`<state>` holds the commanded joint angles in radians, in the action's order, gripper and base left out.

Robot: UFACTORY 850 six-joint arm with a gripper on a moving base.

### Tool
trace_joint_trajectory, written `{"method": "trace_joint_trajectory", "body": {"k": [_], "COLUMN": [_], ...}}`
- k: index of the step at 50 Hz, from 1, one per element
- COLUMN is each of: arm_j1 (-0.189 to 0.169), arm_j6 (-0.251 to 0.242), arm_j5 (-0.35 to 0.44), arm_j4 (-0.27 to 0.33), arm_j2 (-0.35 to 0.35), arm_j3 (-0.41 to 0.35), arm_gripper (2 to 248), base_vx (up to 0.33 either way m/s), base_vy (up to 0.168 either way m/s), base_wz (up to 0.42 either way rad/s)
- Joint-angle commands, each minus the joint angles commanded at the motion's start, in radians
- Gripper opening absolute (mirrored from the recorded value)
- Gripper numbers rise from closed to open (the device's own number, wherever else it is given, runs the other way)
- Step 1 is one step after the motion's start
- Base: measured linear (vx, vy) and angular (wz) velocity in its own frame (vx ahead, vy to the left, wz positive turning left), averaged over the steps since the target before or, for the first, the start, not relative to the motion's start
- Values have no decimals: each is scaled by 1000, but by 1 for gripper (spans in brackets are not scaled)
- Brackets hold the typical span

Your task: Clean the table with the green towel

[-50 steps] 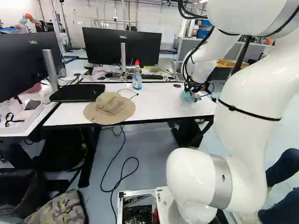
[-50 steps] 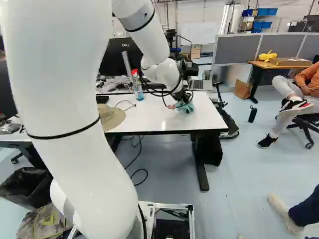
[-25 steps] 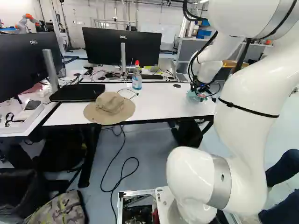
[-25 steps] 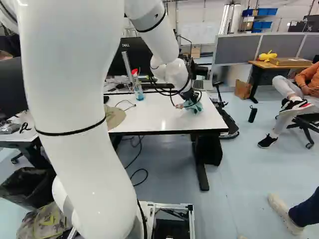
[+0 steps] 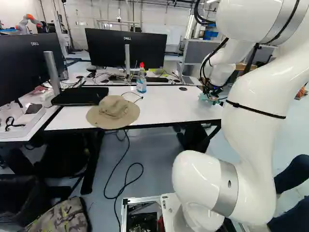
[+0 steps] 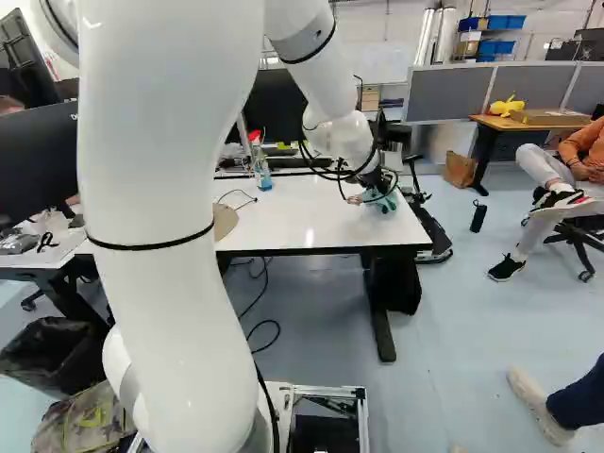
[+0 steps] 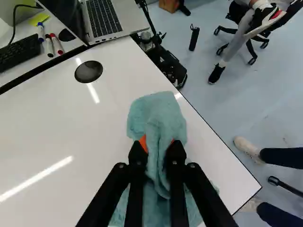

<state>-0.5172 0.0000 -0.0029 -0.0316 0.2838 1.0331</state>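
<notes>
The gripper (image 7: 156, 147) is clamped on the green towel (image 7: 158, 113), whose bunched fold runs lengthwise between its fingers and spreads out ahead of them over the table (image 5: 164, 104). Gripper and towel are well to the right of the bucket hat (image 5: 114, 108) in the left base view, so a return wipe would probably head hatward. Compared with a second ago, both have shifted farther from the hat, towel moving with gripper.

White wall (image 6: 377, 57) backs office rm.; grey partitions (image 6: 453, 94) stand behind wood-top desk (image 6: 500, 123); blue bins (image 6: 507, 22) sit on shelving beyond; pale-blue flr. (image 6: 472, 330) below.
</notes>
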Motion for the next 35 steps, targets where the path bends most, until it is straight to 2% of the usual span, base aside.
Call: {"method": "trace_joint_trajectory", "body": {"k": [15,16,21,22,26,27,31,32,35], "arm_j1": [0,0,0,0,0,0,0,0,0], "arm_j6": [0,0,0,0,0,0,0,0,0], "arm_j5": [0,0,0,0,0,0,0,0,0], "arm_j4": [0,0,0,0,0,0,0,0,0], "arm_j2": [0,0,0,0,0,0,0,0,0], "arm_j3": [0,0,0,0,0,0,0,0,0], "arm_gripper": [58,89,89,125,125,160,160,196,196], "base_vx": [0,0,0,0,0,0,0,0,0], "base_vy": [0,0,0,0,0,0,0,0,0], "base_wz": [0,0,0,0,0,0,0,0,0]}}
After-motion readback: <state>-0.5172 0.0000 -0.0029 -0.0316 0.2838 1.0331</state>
